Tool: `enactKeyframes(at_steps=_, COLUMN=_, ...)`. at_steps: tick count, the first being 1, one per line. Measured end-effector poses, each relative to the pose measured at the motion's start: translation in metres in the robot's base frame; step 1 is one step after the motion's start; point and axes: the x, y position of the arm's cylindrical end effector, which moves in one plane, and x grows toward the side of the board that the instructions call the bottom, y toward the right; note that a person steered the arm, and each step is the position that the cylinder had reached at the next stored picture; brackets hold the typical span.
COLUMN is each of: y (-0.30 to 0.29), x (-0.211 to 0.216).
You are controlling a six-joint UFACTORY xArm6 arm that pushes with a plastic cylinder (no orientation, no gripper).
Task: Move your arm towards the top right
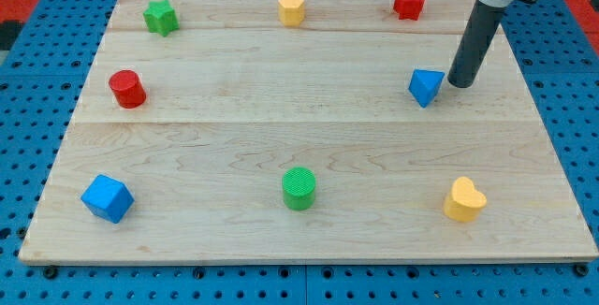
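My tip [460, 83] is the lower end of a dark rod coming down from the view's top right. It rests on the wooden board [281, 127] just right of a blue triangular block [426, 86], close to it or touching it. A red star block [408, 2] lies above and left of the tip, near the board's top edge.
A yellow hexagonal block [292, 9] and a green star block [161, 17] lie along the top. A red cylinder [126, 89] is at the left. A blue cube [107, 198], a green cylinder [299, 188] and a yellow heart block [464, 200] lie along the bottom.
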Motion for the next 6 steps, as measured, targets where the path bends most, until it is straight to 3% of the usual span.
enactKeyframes(at_steps=2, y=0.013, x=-0.005)
enactKeyframes(at_steps=6, y=0.036, x=-0.111)
